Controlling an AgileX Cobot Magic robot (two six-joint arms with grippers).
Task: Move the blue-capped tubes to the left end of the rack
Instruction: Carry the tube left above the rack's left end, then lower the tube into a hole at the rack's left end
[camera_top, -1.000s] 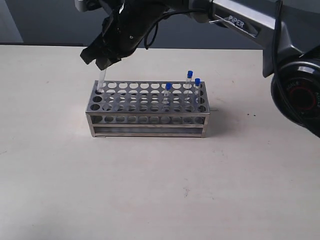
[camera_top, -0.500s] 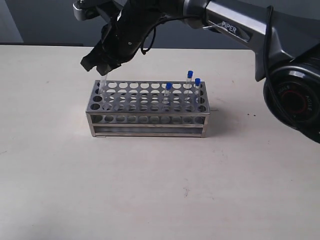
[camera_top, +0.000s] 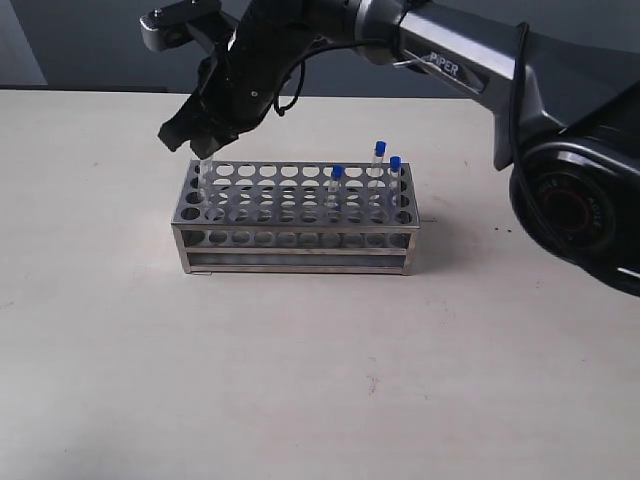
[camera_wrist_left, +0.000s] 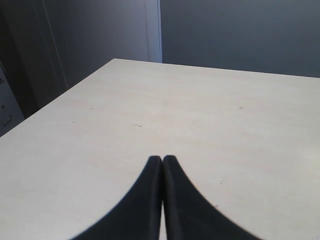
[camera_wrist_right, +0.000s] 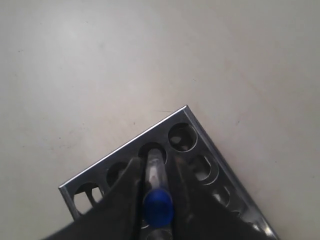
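The shiny metal rack (camera_top: 290, 247) stands mid-table. Three blue-capped tubes (camera_top: 336, 173) (camera_top: 379, 149) (camera_top: 395, 163) stand upright near its right end. My right gripper (camera_top: 206, 152) reaches across to the rack's left end and is shut on another blue-capped tube (camera_top: 205, 178), whose lower part is in a hole of the end column. In the right wrist view the blue cap (camera_wrist_right: 158, 205) sits between the two fingers of that gripper (camera_wrist_right: 154, 162), and the clear body runs down into a hole near the rack's corner (camera_wrist_right: 186, 111). My left gripper (camera_wrist_left: 162, 159) is shut and empty over bare table.
A round joint of the right arm hangs over the right side of the table. The pale tabletop (camera_top: 320, 380) spreads in front of the rack. A dark wall lies beyond the table's far edge (camera_wrist_left: 210, 67).
The right gripper has come down a little with the tube, so less clear tube shows above the rack's top plate. The other tubes and the rack have not moved.
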